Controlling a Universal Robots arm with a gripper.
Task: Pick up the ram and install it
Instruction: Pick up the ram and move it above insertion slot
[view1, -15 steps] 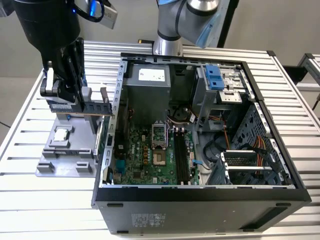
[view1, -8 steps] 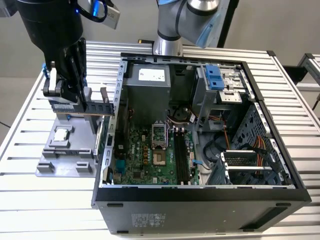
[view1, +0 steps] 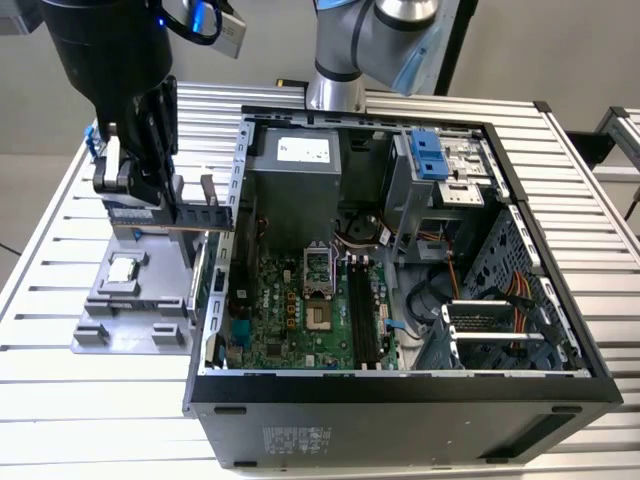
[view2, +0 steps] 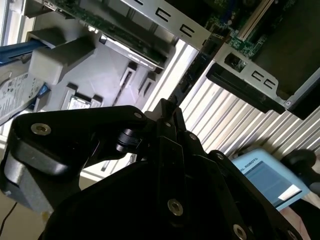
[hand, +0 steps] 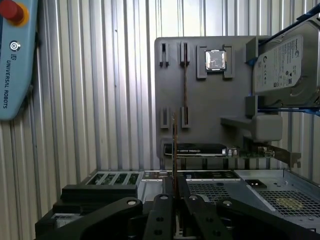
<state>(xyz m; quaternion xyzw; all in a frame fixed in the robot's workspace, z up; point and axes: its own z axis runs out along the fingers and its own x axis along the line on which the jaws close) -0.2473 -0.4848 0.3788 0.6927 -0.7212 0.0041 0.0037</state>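
The end effector (hand: 174, 202) is clenched on the ram (hand: 174, 150), which sticks straight out of its grip edge-on, held in the air above the grey parts holder (hand: 200, 107) on the bench (hand: 100, 100). In the exterior view the stick lies level, its long axis pointing toward the open computer case (view1: 400, 395) at that view's right, whose long motherboard slots (view1: 360, 315) lie farther in. The hard drive (hand: 282, 62) and the blue pendant (hand: 15, 75) carry print, left unread here.

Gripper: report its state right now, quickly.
Gripper: shut on the ram, which sticks out edge-on from between its fingers.
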